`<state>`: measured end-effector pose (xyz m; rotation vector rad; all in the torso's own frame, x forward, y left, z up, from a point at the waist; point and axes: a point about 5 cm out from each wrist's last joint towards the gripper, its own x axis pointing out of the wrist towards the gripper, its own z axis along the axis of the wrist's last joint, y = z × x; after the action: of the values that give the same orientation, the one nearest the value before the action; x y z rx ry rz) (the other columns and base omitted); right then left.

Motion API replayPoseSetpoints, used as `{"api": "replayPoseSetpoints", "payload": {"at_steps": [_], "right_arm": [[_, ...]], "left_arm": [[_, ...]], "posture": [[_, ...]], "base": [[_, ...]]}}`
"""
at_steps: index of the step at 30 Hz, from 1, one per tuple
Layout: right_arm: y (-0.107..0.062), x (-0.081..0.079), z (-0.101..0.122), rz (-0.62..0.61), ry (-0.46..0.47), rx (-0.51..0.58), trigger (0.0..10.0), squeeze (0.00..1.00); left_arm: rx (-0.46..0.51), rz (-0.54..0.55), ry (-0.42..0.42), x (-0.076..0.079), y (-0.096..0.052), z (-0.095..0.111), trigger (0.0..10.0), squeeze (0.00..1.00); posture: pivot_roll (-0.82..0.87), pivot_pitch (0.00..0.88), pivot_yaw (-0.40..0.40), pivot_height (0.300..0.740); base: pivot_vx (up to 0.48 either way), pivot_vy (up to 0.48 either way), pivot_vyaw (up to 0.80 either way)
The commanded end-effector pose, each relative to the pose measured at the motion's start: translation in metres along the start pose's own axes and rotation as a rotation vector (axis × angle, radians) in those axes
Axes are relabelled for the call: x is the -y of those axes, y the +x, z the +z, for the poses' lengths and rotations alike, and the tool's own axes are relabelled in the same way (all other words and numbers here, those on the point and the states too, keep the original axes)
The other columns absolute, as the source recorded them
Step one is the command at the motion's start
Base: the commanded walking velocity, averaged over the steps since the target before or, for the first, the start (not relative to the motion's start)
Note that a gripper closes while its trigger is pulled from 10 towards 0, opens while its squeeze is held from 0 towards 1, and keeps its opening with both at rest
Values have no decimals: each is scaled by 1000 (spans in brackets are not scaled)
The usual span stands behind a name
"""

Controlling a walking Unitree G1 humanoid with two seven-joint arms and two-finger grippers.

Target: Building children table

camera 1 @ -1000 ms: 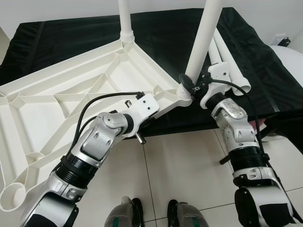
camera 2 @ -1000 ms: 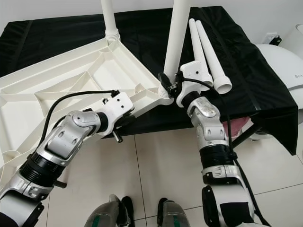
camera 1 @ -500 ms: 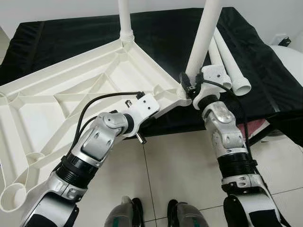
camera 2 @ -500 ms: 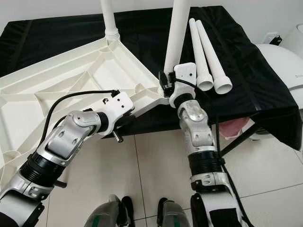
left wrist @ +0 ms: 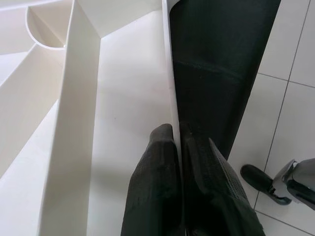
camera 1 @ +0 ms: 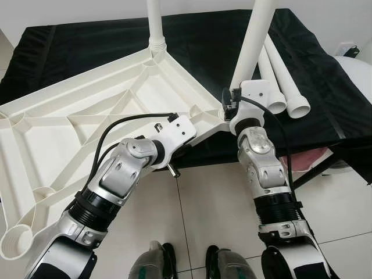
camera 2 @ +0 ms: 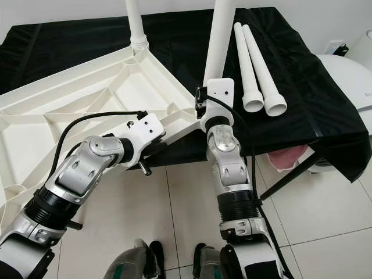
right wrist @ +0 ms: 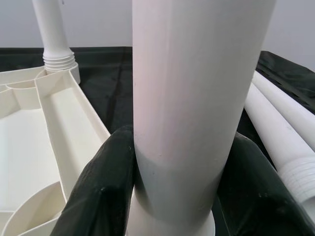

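Two legs seated upright in upturned tabletop (camera 1: 87,110) on black-draped bench (camera 1: 325,87). Right gripper (right wrist: 172,196) clamped round near-right leg (camera 1: 250,43); left gripper (left wrist: 179,142) pinching near rim. Best twisted square, rim held steady.

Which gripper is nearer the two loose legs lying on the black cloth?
Right. The right gripper clamps the upright leg just beside the loose legs; the left gripper pinches the tabletop rim, farther away.

White ribbed tabletop (camera 1: 87,125) upside down; two legs (camera 1: 251,43) upright in corner sockets; two spare legs (camera 2: 256,64) flat alongside
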<state>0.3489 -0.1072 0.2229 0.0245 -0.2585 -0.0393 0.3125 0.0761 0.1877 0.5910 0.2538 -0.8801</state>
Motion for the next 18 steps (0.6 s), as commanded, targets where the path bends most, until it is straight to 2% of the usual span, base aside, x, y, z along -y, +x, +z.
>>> {"api": "replayPoseSetpoints", "payload": {"at_steps": [1,10,11,12,13,18], "right_arm": [[3,29,7,-174,-7,23,10000,0],[1,21,6,-204,-15,-4,10000,0],[1,21,6,-201,-11,-8,10000,416],[1,21,6,-201,-11,-8,10000,416],[1,20,6,-199,-9,-9,10000,1000],[1,21,6,-195,-9,-9,10000,1000]], "left_arm": [[-13,20,19,-1,-4,-2,10000,0],[-12,24,16,-2,-4,-2,10000,0],[-12,25,16,-2,-4,-2,10000,0],[-12,25,16,-2,-4,-2,10000,0],[-13,25,15,-2,-4,-2,10000,0],[-14,26,12,-2,-4,-3,10000,0]], "posture": [[-84,151,35,740],[-83,152,33,740],[-82,155,33,740],[-82,155,33,740],[-82,155,33,740],[-83,156,34,740]], "base": [[0,0,0],[0,0,0],[0,0,0],[0,0,0],[0,0,0],[0,0,0]]}}
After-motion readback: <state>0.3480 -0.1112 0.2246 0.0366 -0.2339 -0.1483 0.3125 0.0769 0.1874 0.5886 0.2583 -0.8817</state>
